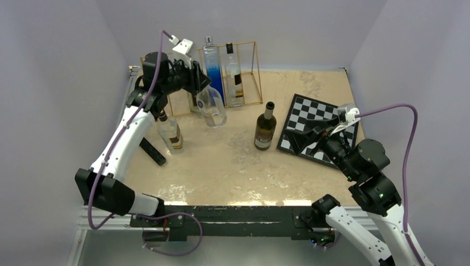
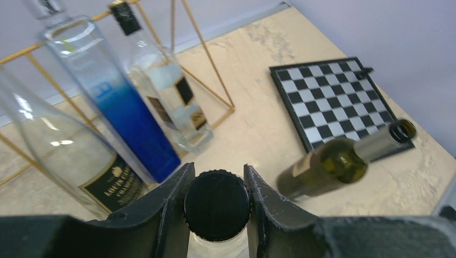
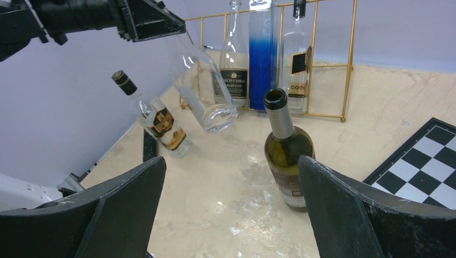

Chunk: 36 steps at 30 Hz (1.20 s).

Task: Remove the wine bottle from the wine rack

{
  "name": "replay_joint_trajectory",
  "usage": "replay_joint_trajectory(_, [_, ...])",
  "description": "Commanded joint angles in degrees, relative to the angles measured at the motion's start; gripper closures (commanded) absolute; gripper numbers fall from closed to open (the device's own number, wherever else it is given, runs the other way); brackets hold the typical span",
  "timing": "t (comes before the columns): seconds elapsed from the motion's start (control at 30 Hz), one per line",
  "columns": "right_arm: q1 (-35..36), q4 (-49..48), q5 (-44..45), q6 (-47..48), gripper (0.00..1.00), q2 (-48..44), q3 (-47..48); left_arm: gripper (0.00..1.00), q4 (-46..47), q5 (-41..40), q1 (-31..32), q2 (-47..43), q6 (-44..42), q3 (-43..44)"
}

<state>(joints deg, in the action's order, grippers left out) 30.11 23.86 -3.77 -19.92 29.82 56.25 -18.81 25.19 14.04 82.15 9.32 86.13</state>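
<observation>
One clear glass bottle with a black cap [image 3: 206, 91] is held by the left gripper [image 2: 217, 185]. The two black fingers [image 2: 172, 199] squeeze the cap from both sides. The bottle hangs tilted, just in front of the thin gold wire rack [image 1: 256, 69], out of its slots. Its bottom is clear of the sandy-coloured table [image 1: 221, 166].

Three bottles stand in the rack, side by side: a clear one with a black label [image 3: 234, 75], a tall one that is blue at the bottom [image 3: 260, 64], and a clear one with a black top [image 3: 296, 59].

Two more bottles stand on the table. A dark green glass bottle with no cap [image 1: 265, 128] is near the middle. A clear bottle with a gold label [image 1: 169, 133] is on the left, under the left arm.

The right gripper [image 3: 234, 215] is wide open and holds nothing. It hangs over the edge of the black and white checkered board [image 1: 316, 113], well apart from the rack.
</observation>
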Motion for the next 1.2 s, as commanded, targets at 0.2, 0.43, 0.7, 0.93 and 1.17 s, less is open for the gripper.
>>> replay_joint_trajectory(0.2, [0.2,-4.2,1.2,3.7,0.01,-2.2,-2.3,1.0,11.8,-4.3,12.9,-21.5,-6.8,-17.4])
replay_joint_trajectory(0.43, [0.2,-4.6,0.1,3.2,0.01,-2.9,-3.4,1.0,6.9,-7.3,14.9,-35.6,-8.5,-29.2])
replay_joint_trajectory(0.7, [0.3,-5.6,0.0,2.8,0.01,-3.4,-4.7,1.0,2.1,-11.1,14.9,-48.7,-13.4,-39.3])
replay_joint_trajectory(0.93, [0.3,-5.3,-0.1,3.0,0.01,-2.9,-4.4,1.0,1.3,-14.2,14.8,-53.4,-13.9,-44.9])
replay_joint_trajectory(1.17, [0.3,-5.9,0.0,3.6,0.01,-2.9,-4.8,1.0,1.8,-15.6,14.9,-56.6,-13.6,-48.6])
